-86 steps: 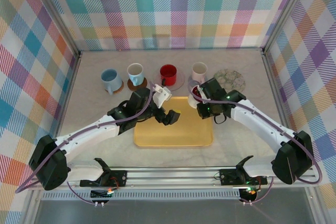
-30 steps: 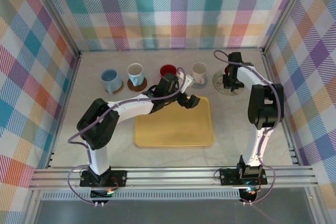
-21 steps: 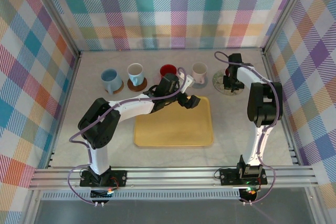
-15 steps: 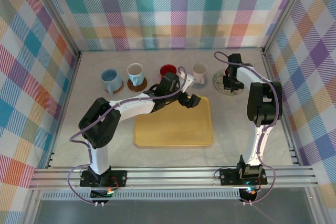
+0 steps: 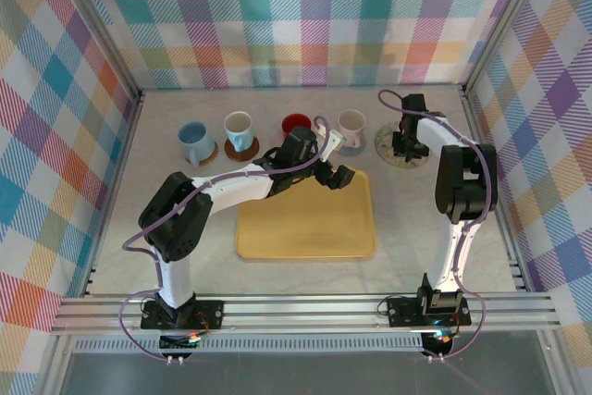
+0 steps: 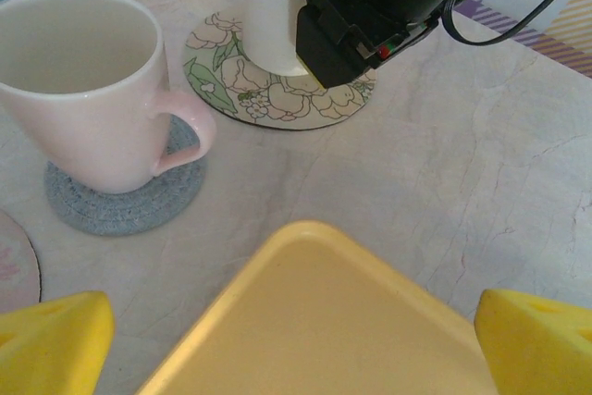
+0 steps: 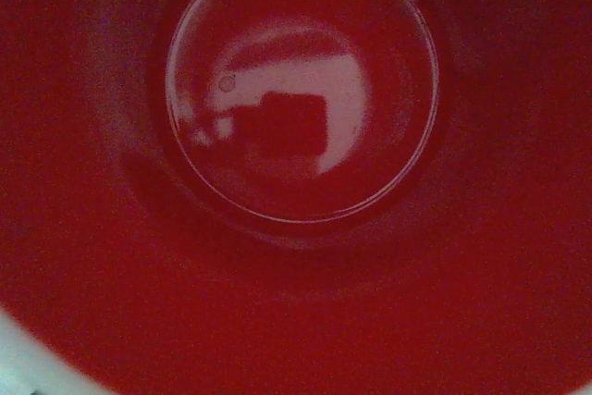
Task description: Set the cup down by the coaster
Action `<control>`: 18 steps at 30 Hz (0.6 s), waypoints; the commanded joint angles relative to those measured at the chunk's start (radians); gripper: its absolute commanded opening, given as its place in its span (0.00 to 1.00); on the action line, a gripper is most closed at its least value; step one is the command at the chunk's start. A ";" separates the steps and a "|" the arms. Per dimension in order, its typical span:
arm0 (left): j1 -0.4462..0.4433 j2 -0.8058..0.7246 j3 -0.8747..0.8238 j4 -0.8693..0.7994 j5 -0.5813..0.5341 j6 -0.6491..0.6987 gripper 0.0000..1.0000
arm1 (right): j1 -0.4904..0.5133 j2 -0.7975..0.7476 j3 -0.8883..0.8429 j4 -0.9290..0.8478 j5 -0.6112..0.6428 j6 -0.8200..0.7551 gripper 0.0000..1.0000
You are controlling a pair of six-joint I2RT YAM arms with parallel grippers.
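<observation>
The cup (image 6: 270, 34), white outside and red inside, stands upright on the floral coaster (image 6: 231, 80) at the back right of the table. My right gripper (image 6: 370, 6) sits on top of the cup and hides its rim. Its jaws are partly open and opening. The right wrist view looks straight down into the cup's glossy red inside (image 7: 296, 90). In the top view the right gripper (image 5: 407, 141) covers the cup over the floral coaster (image 5: 421, 156). My left gripper (image 6: 296, 349) is open and empty above the yellow tray's far corner, its yellow fingertips (image 6: 46, 339) wide apart.
A pink cup (image 6: 83, 90) stands on a grey coaster (image 6: 120, 205) left of the floral one. Further left along the back stand a red cup (image 5: 296, 125), a white cup (image 5: 239, 127) and a blue cup (image 5: 192, 139). The yellow tray (image 5: 305, 219) lies mid-table.
About three seconds ago the right gripper held the cup by the tray's far right corner; now it is on the floral coaster. In the last second nothing has visibly moved.
</observation>
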 commanded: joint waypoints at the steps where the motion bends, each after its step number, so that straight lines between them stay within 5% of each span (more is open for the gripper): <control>1: -0.012 -0.003 0.033 -0.019 0.028 0.034 1.00 | -0.004 -0.055 -0.025 0.011 -0.016 0.027 0.35; 8: -0.019 -0.034 0.034 -0.024 0.018 0.042 1.00 | -0.004 -0.146 -0.069 0.022 -0.054 0.035 0.47; 18: -0.036 -0.117 0.098 -0.054 -0.057 0.061 1.00 | -0.002 -0.349 -0.162 0.040 -0.190 0.003 0.85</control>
